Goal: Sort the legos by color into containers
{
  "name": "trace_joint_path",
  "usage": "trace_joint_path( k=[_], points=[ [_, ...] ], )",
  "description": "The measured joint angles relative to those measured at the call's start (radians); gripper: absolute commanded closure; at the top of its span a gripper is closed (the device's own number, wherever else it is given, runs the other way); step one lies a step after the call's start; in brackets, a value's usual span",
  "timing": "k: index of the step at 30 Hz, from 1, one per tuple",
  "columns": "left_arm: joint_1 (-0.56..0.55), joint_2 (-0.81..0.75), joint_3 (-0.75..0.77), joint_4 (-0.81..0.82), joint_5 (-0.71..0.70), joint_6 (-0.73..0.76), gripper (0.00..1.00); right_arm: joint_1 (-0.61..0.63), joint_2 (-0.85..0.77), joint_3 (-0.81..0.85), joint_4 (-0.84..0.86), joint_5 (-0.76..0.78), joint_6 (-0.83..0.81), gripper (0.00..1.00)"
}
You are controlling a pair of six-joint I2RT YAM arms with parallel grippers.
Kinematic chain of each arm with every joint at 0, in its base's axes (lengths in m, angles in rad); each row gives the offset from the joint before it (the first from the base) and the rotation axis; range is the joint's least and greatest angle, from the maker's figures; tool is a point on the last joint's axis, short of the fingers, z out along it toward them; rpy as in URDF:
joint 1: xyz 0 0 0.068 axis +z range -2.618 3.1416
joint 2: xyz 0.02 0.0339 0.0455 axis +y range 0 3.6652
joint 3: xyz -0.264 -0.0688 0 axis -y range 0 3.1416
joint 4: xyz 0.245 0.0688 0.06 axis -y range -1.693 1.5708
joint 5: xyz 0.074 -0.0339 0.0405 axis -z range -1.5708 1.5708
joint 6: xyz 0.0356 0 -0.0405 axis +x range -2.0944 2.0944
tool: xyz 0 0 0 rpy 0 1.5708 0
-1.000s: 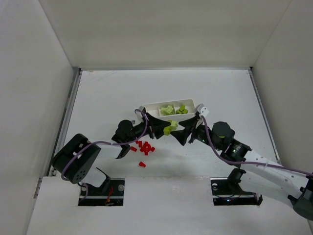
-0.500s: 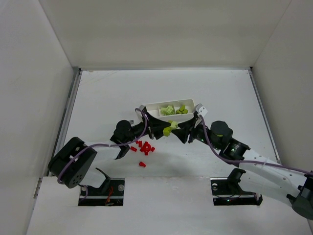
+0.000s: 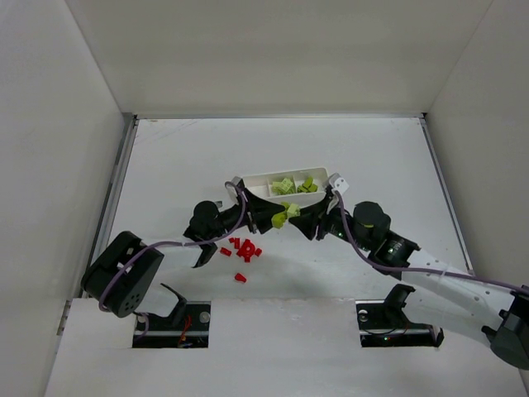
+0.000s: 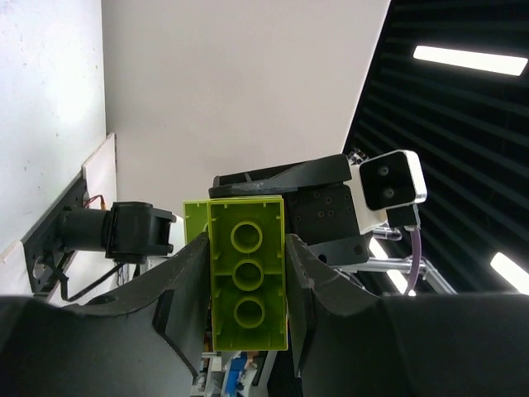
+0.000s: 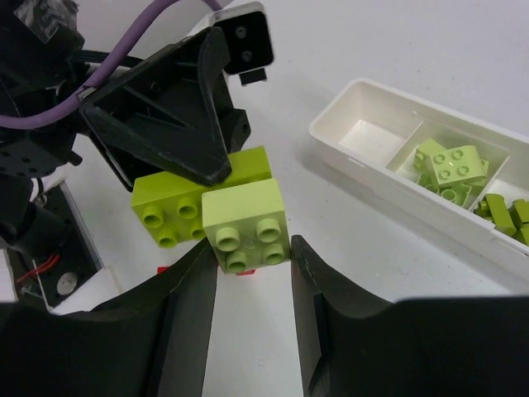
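1. Nearest the arm bases, the red legos (image 3: 245,248) lie loose on the table (image 3: 165,157), just on the near side of the left arm.
2. At mid-table the grippers meet tip to tip. The left gripper (image 3: 273,217) is clamped narrow on a long green brick (image 4: 246,281), whose long axis runs across its fingers.
3. The right gripper (image 5: 250,252) faces it. Its jaws stand against both sides of a pale square brick (image 5: 246,223), seemingly gripping it. That brick overlaps the long one's end.
4. The joint lies between the two sets of tips, so parting the bricks probably needs opposed pulls.
5. Both arms hold their grippers well above the table, wrists turned inward.
6. Just beyond is the tray (image 3: 248,177). Its middle and right containers hold green bricks, and its left one holds none. The right arm is nearer them.
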Motion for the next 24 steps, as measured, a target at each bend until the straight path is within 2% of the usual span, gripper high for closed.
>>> trace_joint_path(
  k=[6,9,15,24],
  points=[
    [0.132,0.030,-0.052,0.016,0.004,0.021,0.80,-0.079,-0.079,0.000,-0.010,0.021,0.039,0.73],
    [0.168,0.044,-0.053,0.011,0.000,0.040,0.80,-0.097,-0.051,0.002,-0.003,0.034,0.052,0.73],
    [0.179,0.043,-0.051,0.016,-0.005,0.090,0.80,-0.097,0.243,0.107,-0.010,0.083,0.060,0.73],
    [0.256,-0.066,-0.058,0.004,-0.049,0.222,0.80,-0.143,0.728,0.490,-0.077,0.180,0.085,0.72]
  ],
)
